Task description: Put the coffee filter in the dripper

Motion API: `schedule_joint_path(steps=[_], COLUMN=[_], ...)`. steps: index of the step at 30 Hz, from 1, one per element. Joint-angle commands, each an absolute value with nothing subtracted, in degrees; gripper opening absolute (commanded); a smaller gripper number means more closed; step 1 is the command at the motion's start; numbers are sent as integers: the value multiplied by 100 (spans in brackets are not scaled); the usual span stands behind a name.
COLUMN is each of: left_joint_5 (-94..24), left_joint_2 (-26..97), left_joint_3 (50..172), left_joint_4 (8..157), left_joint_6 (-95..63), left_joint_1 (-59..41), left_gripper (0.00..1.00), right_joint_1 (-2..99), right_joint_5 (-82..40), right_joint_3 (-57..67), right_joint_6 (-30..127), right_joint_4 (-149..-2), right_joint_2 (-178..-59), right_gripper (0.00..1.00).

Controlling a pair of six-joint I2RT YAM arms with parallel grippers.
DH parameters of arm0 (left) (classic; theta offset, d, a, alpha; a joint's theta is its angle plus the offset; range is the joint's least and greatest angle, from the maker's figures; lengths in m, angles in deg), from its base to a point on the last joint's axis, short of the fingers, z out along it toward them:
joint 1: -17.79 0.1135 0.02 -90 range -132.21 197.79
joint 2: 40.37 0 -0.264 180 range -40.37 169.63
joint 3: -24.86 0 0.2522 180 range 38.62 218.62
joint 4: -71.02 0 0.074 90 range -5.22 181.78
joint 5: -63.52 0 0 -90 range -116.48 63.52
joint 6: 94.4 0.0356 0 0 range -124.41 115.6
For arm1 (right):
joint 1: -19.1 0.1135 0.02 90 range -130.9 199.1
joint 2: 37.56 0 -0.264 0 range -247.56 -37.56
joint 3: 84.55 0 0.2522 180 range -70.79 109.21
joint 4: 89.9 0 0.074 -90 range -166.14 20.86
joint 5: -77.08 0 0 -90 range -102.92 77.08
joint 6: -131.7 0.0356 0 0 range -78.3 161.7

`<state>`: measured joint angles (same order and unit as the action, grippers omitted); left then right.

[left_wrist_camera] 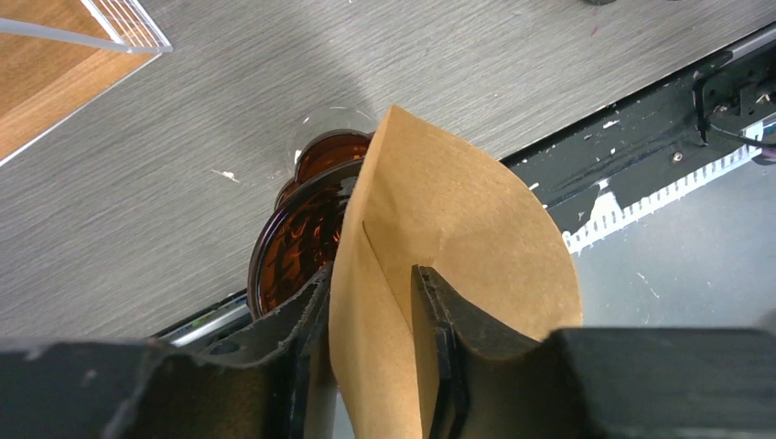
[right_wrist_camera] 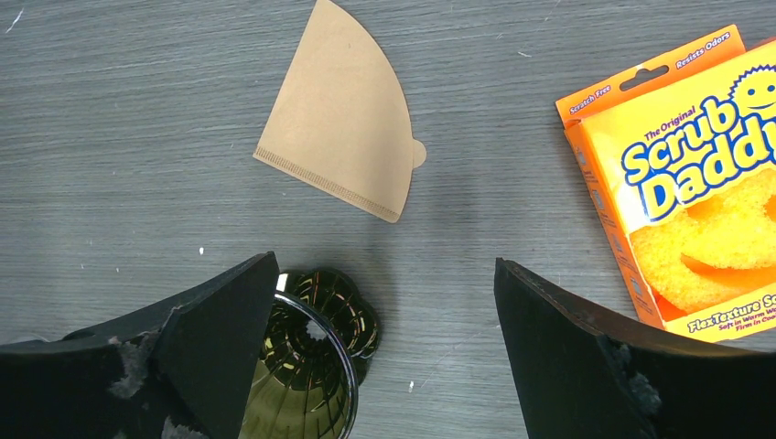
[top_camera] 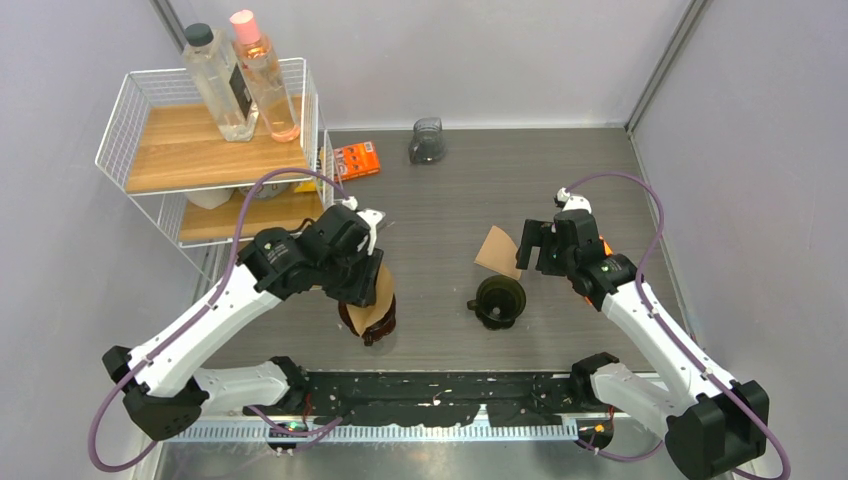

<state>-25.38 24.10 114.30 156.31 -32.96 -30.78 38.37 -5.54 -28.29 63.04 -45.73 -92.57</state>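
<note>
The grey tabletop [top_camera: 450,200] fills most of the overhead shot. A wire rack [top_camera: 185,155] with wooden shelves sits in the upper left, with a clear bottle [top_camera: 218,85] and a pink bottle [top_camera: 265,80] standing on its top shelf.

The left gripper [left_wrist_camera: 371,274] is opening around a brown paper coffee filter [left_wrist_camera: 458,238] between its fingers, with the paper fanned out towards the right of the wrist view. It's right over the amber dripper [left_wrist_camera: 302,238], which is lower centre-left in the overhead shot, near the black rail at the bottom. Can't tell from these angles whether the paper is touching the dripper's rim.

The right gripper [right_wrist_camera: 384,265] is spread wide with nothing in it, hanging above the tabletop right of centre. In its wrist view a sponge box [right_wrist_camera: 686,183] lies flat at the right edge. A second filter [right_wrist_camera: 343,119] lies flat and folded at top centre. A dark green dripper [right_wrist_camera: 307,366] stands at the bottom left, just beside the left-hand finger.

Further back in the overhead shot, a small orange box [top_camera: 357,160] lies just beside the rack. A dark grey cup [top_camera: 428,140] stands near the back wall.
</note>
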Motion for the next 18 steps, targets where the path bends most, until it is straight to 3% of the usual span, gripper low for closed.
schedule_joint_path(steps=[1,6,14,18], left_joint_5=[-2387,-2244,-1806,-1506], left_joint_2=[2229,2140,1982,1929], left_joint_3=[11677,11792,12108,12209], left_joint_4=[15637,15806,16180,16323], left_joint_6=[-3355,-3419,-3540,-3615], left_joint_1=[-3081,-3083,-3076,-3081], left_gripper=[42,47,73,77], right_joint_1=[3800,3799,3799,3799], right_joint_5=[-523,-538,-540,-542], right_joint_3=[-2824,-2833,-2823,-2823], right_joint_6=[6281,6271,6264,6262], right_joint_4=[-4744,-4744,-4744,-4740], right_joint_2=[-9136,-9122,-9176,-9161], right_gripper=[95,95,95,95])
